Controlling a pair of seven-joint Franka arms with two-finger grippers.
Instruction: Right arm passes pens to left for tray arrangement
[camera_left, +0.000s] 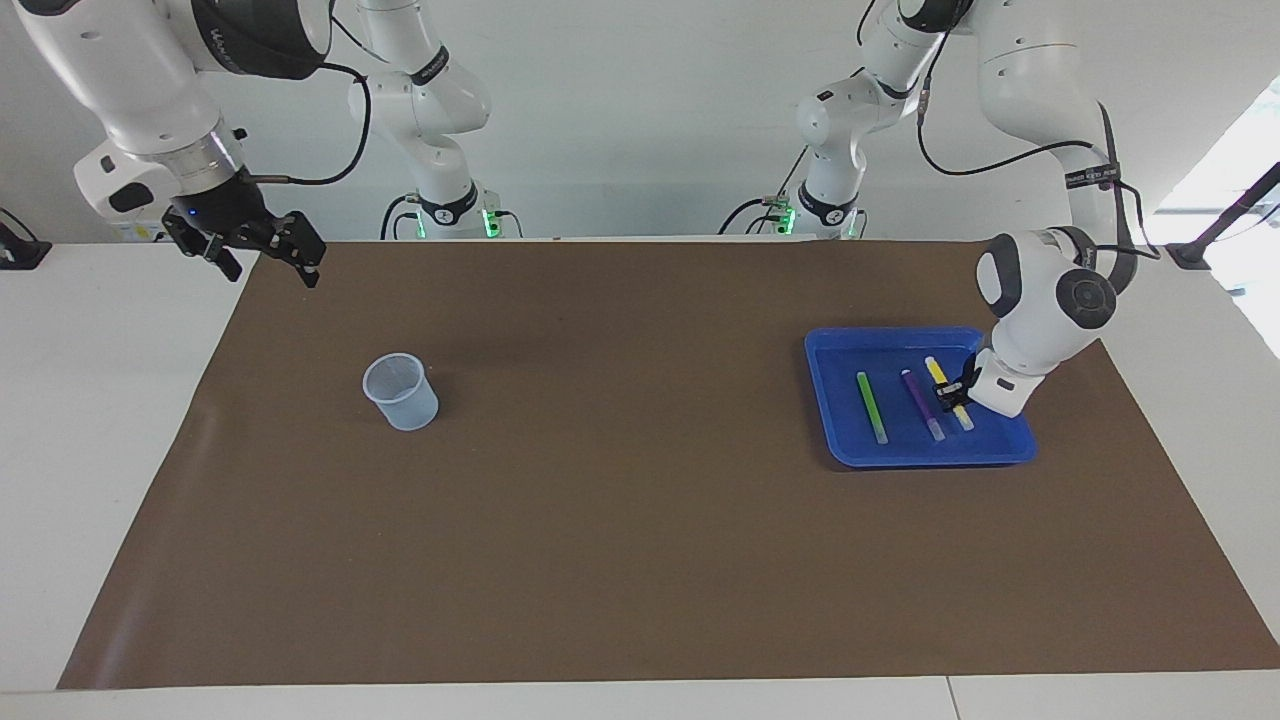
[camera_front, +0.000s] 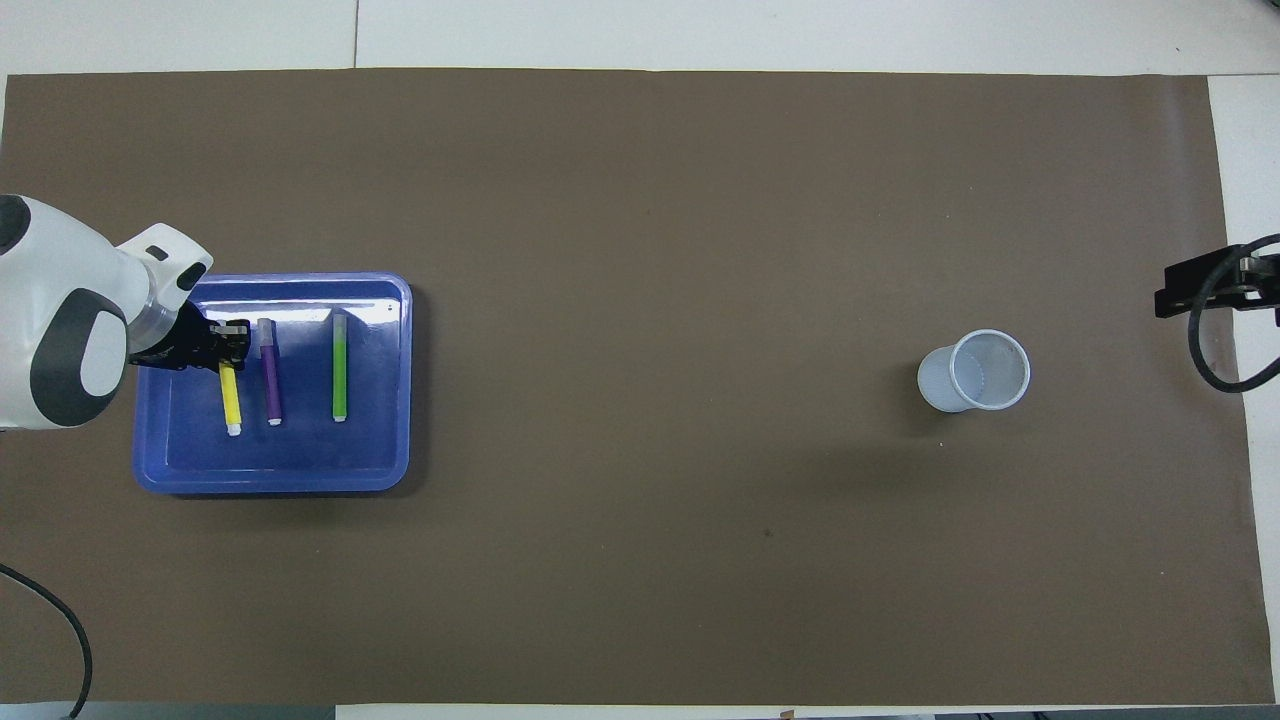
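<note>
The blue tray (camera_left: 830, 440) (camera_front: 300, 478) sits on the brown mat toward the left arm's end of the table. A green pen (camera_left: 872, 408) (camera_front: 340, 380) and a purple pen (camera_left: 922, 405) (camera_front: 270, 385) lie side by side in it. My left gripper (camera_left: 955, 392) (camera_front: 225, 345) is down in the tray, shut on the yellow pen (camera_left: 966, 420) (camera_front: 231, 400). That pen is low and parallel to the purple one, right beside it. My right gripper (camera_left: 272, 275) (camera_front: 1195, 285) hangs open and empty over the mat's edge at the right arm's end.
A small clear plastic cup (camera_left: 400, 392) (camera_front: 975, 372) stands upright on the mat toward the right arm's end. My two white arms with green-lit bases (camera_left: 455, 215) stand at the robots' edge of the table.
</note>
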